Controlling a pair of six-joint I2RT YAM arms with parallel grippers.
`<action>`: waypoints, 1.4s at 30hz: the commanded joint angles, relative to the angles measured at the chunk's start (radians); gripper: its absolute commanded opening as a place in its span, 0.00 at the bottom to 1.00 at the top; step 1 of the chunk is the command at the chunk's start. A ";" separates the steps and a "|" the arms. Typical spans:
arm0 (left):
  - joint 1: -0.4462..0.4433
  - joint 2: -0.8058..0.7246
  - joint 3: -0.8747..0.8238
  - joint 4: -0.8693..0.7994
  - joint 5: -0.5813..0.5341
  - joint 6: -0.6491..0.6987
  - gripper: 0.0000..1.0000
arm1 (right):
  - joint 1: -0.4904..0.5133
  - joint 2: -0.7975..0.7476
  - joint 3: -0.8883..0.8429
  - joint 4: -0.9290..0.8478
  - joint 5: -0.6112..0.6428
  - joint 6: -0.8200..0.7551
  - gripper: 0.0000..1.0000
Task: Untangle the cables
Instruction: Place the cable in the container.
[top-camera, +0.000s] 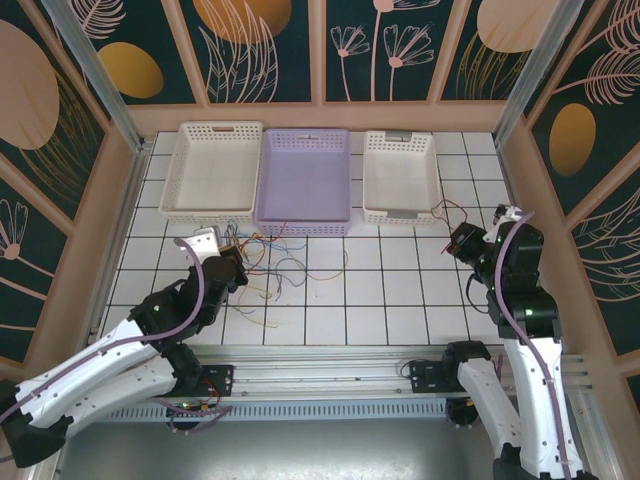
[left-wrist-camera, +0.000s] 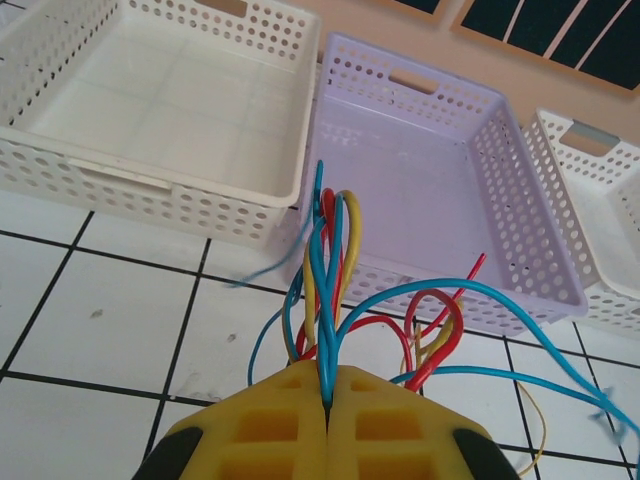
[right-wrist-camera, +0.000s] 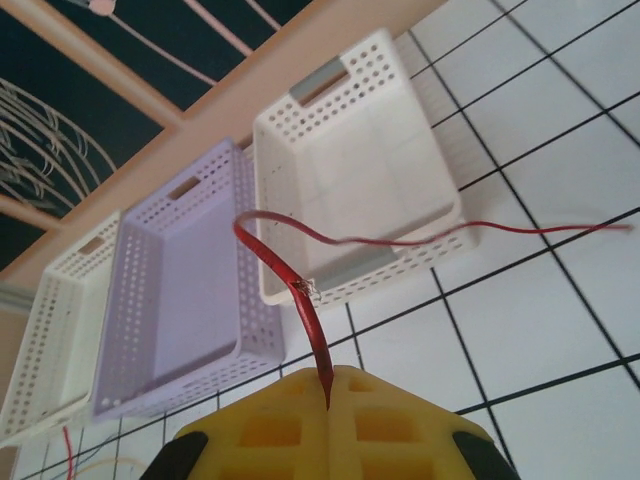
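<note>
Two pincers are each closed on wire. The left pincer (left-wrist-camera: 328, 400) presses its yellow fingers flat together on a bunch of cables (left-wrist-camera: 325, 260). Blue, red and yellow strands rise from the seam between the fingers, then loop and fan out to the right. In the top view the rest of that tangle sprawls over the tiled table (top-camera: 400, 300), in front of the lilac basket (top-camera: 303, 180). The left arm stretches from its base diagonally forward and to the right. Its elbow is bent and its wrist is raised, near the front corner of the left white basket (top-camera: 213, 170).

The right pincer (right-wrist-camera: 328, 385) is likewise shut, gripping one red cable (right-wrist-camera: 312, 320). This cable climbs from the fingers, bends over and trails away to the right in a long thin line. The right arm stands folded and steep above its base, its wrist turned toward the right white basket (top-camera: 400, 175). The red cable hangs just beside that basket's front right corner.
</note>
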 joint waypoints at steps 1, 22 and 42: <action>0.002 0.025 0.003 0.075 0.026 0.005 0.00 | -0.006 -0.008 0.053 0.098 -0.072 -0.007 0.00; 0.003 0.000 -0.040 0.141 0.094 -0.002 0.00 | 0.002 0.294 0.451 0.217 -0.313 0.042 0.00; 0.003 -0.067 -0.112 0.200 0.191 -0.036 0.00 | 0.383 0.864 0.710 0.369 -0.133 -0.054 0.00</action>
